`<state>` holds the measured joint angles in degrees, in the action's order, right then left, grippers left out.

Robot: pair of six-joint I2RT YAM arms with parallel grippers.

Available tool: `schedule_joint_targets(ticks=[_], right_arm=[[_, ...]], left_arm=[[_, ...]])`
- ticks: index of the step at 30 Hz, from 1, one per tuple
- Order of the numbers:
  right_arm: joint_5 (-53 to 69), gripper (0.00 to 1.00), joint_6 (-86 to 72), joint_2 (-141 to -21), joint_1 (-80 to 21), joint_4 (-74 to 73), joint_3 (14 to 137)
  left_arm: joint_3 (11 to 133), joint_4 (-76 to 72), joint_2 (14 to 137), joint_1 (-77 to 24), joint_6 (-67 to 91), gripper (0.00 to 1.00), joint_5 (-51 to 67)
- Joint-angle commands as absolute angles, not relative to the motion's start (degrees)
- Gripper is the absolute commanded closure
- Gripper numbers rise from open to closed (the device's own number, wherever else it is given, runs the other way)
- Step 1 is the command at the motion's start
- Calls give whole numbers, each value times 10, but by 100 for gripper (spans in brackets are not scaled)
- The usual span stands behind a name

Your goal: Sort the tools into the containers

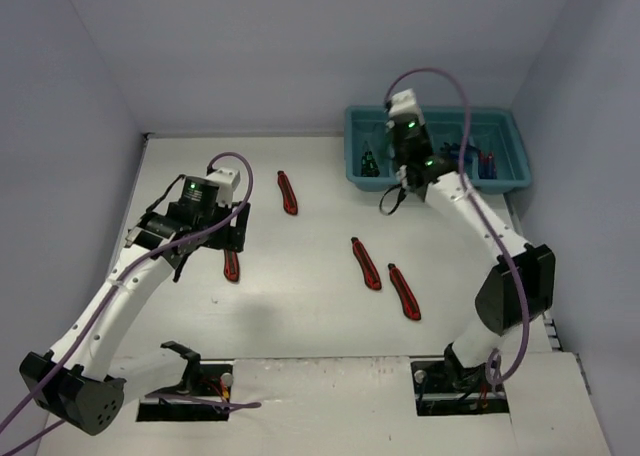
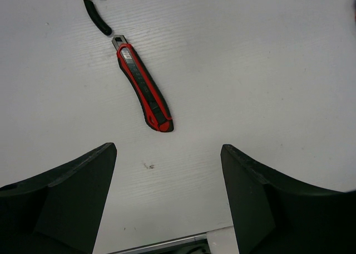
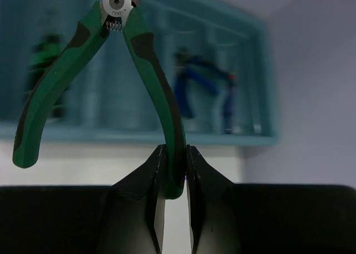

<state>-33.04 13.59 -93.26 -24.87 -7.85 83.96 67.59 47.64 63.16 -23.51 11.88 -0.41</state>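
The green-handled pliers (image 3: 161, 98) hang in the air at the near rim of the teal tray (image 1: 505, 184), which sits in the table's (image 1: 300, 316) far right corner. The right tool (image 3: 173, 154) is clamped on one handle only, close to that handle's end. The other handle swings free and wide, and the pivot head is the part farthest from the tool. The pliers' long axis therefore runs straight out from the tool toward the tray, head first.

The tray lies directly ahead of the pliers and a little lower. Through the blur, another green pair (image 3: 47, 48) shows in a compartment toward the tray's left end, and blue-handled pliers (image 3: 203, 84) lie further right. I judge that the coming move is a short carry forward over the rim to the compartment with the green pair, which lies ahead and to the left of the held pliers. The right arm is by far the nearer one.

Further out, the left tool (image 2: 168, 148) hovers toward the table's left edge with its jaws wide apart and nothing between them. A red-and-black utility knife (image 2: 144, 89) lies on the table just ahead of it, angled across its gap. Three more knives (image 1: 366, 263) lie loose across the middle of the table.
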Motion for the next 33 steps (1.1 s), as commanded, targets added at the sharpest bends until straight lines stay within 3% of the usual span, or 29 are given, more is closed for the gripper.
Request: schedule_joint_targets(ticks=[1,8,26,29,33], right_arm=[[-341,100,297,-933,-135,-48,917],[-326,100,334,-1041,-32,-11,999],[-358,97,434,-1263,-16,56,1137],[-351,93,430,-1281,-17,57,1143],[-348,77,422,-1295,-18,58,1149]], left_arm=[[684,462,612,-234,105,28,-20],[669,464,599,-233,111,28,-7],[645,465,595,-232,121,28,-4],[650,465,602,-232,124,28,-1],[656,465,607,-232,122,28,-14]])
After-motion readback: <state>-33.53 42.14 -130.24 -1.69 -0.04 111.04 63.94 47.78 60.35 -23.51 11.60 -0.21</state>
